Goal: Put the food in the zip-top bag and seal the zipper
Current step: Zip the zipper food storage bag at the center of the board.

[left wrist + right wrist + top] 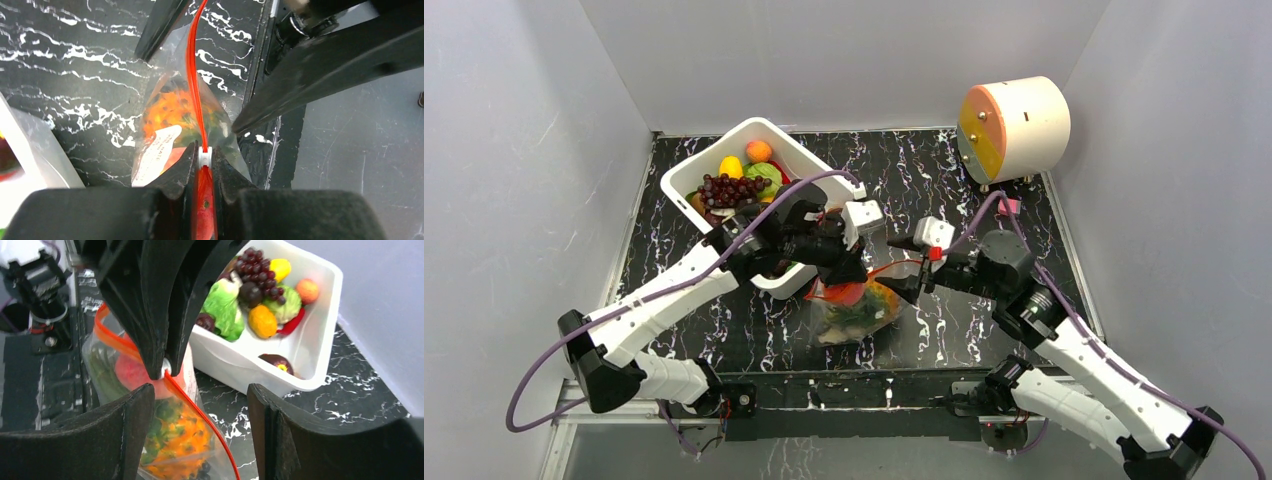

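Observation:
The zip-top bag (856,312) hangs just above the table, lifted by its mouth edge, with food in it: an orange pineapple (185,440), greens (162,412) and a red piece (131,374). My left gripper (856,268) is shut on the zipper (195,85) at its white slider (205,156). My right gripper (200,425) is open; its jaws straddle the red strip (200,412) without touching it. In the left wrist view its fingers (325,65) stand either side of the strip's far end. The bag's white label (157,152) faces left.
A white tub (754,123) behind the left arm holds more toy food: grapes (729,188), lettuce (222,307), an orange fruit (759,150). A beige cylinder with an orange face (1014,125) stands at the back right. Grey walls close in both sides.

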### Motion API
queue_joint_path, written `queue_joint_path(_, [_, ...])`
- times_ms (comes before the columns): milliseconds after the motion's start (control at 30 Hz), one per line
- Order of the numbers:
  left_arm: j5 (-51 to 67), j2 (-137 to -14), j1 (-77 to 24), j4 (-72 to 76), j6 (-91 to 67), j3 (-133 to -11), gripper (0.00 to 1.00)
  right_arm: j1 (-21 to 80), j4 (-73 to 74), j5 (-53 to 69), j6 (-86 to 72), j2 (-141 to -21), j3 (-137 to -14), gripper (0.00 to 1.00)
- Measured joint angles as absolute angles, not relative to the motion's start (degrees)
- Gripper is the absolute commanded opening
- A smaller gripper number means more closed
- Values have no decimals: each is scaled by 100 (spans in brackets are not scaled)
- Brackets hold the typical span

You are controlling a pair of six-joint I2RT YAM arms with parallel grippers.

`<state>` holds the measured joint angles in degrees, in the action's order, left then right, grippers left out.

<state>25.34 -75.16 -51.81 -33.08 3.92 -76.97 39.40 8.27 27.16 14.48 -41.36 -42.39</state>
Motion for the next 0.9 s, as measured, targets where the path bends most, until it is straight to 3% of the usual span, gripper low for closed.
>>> queue_joint_path(167, [2932, -7363, -5179, -3096, 908, -7623, 0, 3940, 965, 3336, 1868, -4678, -4248, 58])
queue_joint_path(233, [3028, -7277, -5177, -3035, 1114, -7465, 0, 3940, 884, 3590, 1920, -4831, -4185, 50])
queue_joint_path(267, [3098, -7242, -5168, -3020, 1216, -7371, 0, 3940, 832, 3741, 1946, -4884, -4158, 21])
queue_joint_path(300, [3142, -7231, -5168, -2985, 1297, -7323, 0, 3940, 742, 3889, 1962, -4945, -4147, 0])
queue_joint_path(367, [3159, -7196, -5105, -2753, 1496, -7196, 0, 3970, 537, 4005, 1850, -5054, -4108, 0])
queue_joint_path(633, [2259, -6499, -5151, -2445, 373, -6519, 0, 4136, -1367, 2106, 484, -4093, -2464, 0])
queue_joint_path(900, [2071, -5808, -5133, -3492, 366, -6420, 0, 3870, -1632, 1181, 95, -4300, -2244, 0])
